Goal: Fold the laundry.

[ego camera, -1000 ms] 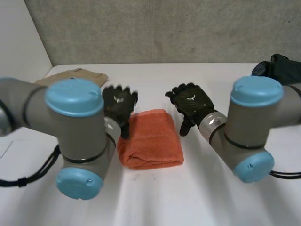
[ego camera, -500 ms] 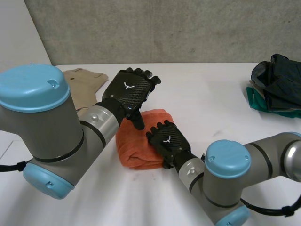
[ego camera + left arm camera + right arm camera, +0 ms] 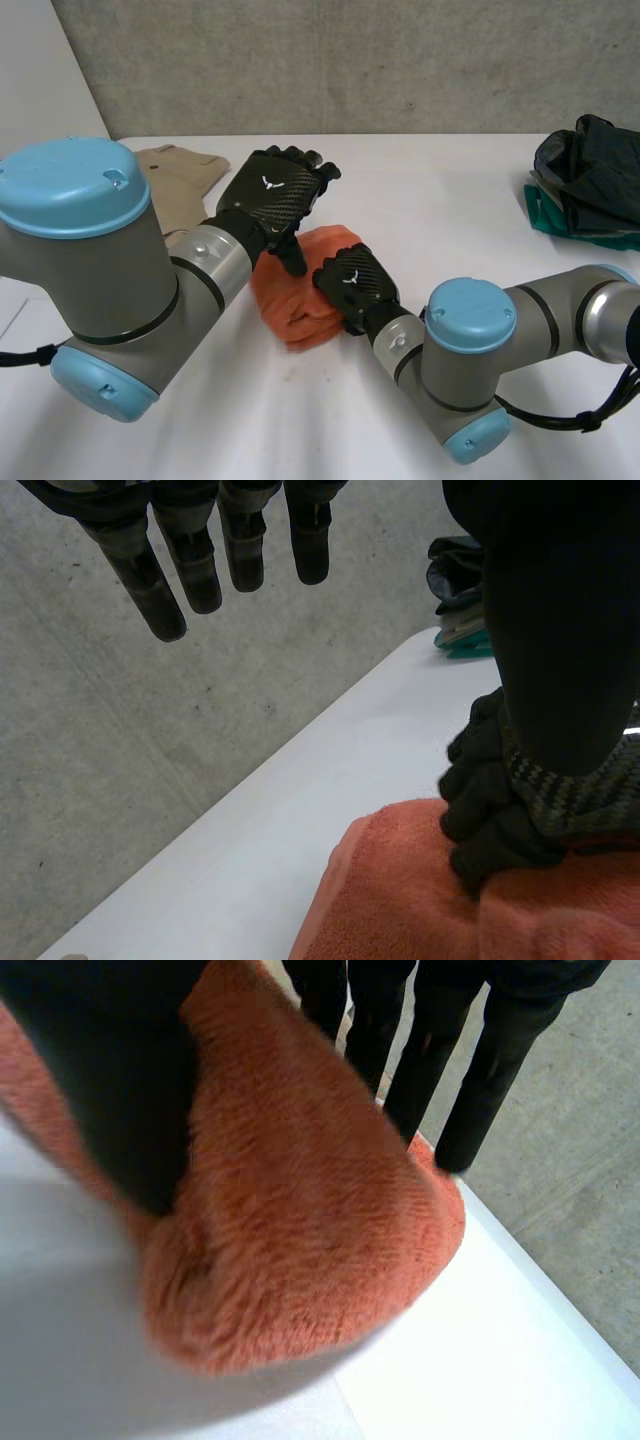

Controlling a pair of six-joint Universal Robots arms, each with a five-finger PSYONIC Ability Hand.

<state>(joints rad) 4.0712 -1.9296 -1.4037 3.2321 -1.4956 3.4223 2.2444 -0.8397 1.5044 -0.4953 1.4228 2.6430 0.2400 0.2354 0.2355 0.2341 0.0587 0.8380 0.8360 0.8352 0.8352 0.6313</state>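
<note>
The orange towel (image 3: 290,300) lies bunched at the centre of the white table (image 3: 440,200). The right hand (image 3: 355,288) pinches its right edge between thumb and fingers (image 3: 480,1070) (the cloth bulges between them). The left hand (image 3: 272,195) hovers well above the towel, fingers (image 3: 165,580) straight, holding nothing. A beige garment (image 3: 180,170) sits at upper left and dark clothes (image 3: 590,170) at upper right.

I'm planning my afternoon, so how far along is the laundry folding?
Done: a folded beige cloth lies far left. In hand: the right hand grips the folded orange terry towel, the left hand open above it. Left: a crumpled dark heap of clothes, far right.
</note>
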